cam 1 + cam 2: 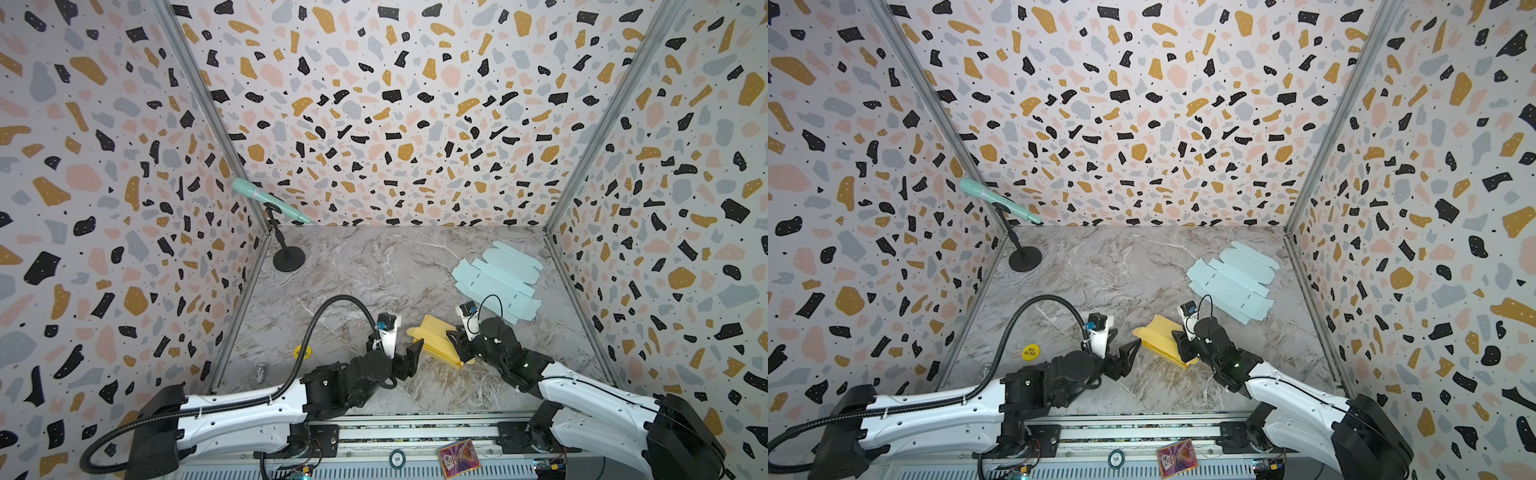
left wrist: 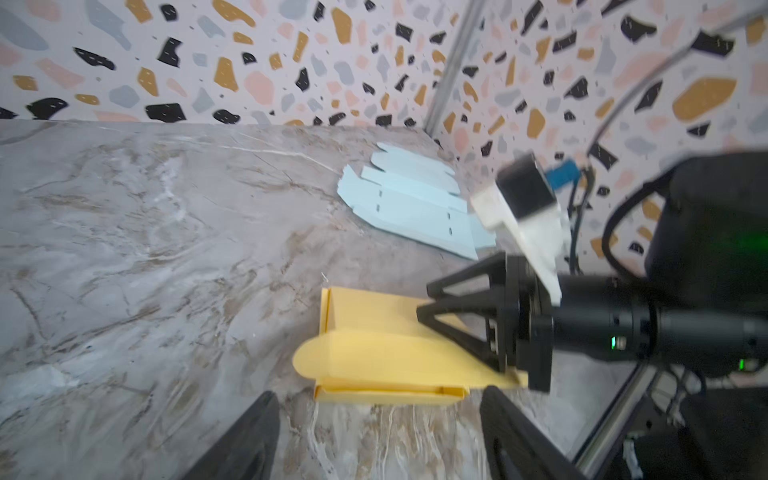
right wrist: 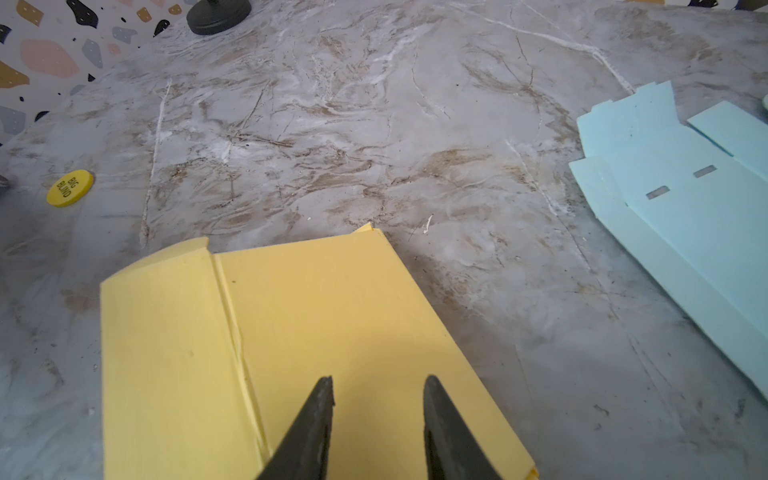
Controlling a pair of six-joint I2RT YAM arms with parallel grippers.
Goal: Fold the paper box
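**Now half-folded: yellow box pinned by one hand, the other poised**

So, from where I stand, the yellow paper box lies on the marble tabletop near the pale blue flat sheet, on the robot's side of that sheet and clear of it. The right hand comes in over the end of the box nearest the blue sheet. Its jaws stand narrowly apart, tips down on the broad yellow panel, with nothing between them that I can make out. It looks like a pinning press rather than a grip. The left hand sits on the far side of the box from the blue sheet, jaws wide and empty, just short of the card.

I'd judge the fold partway done. The next move, I reckon, belongs to the left hand: close on the loose flap and bring it over while the right stops the base sliding.

The box is no longer flat. A low wall is turned up along one long edge, a rounded flap arches loosely over the middle, and a sharp crease runs the length of the panel. The card looks thin and springy, so a light pinch near the crease should suit it.
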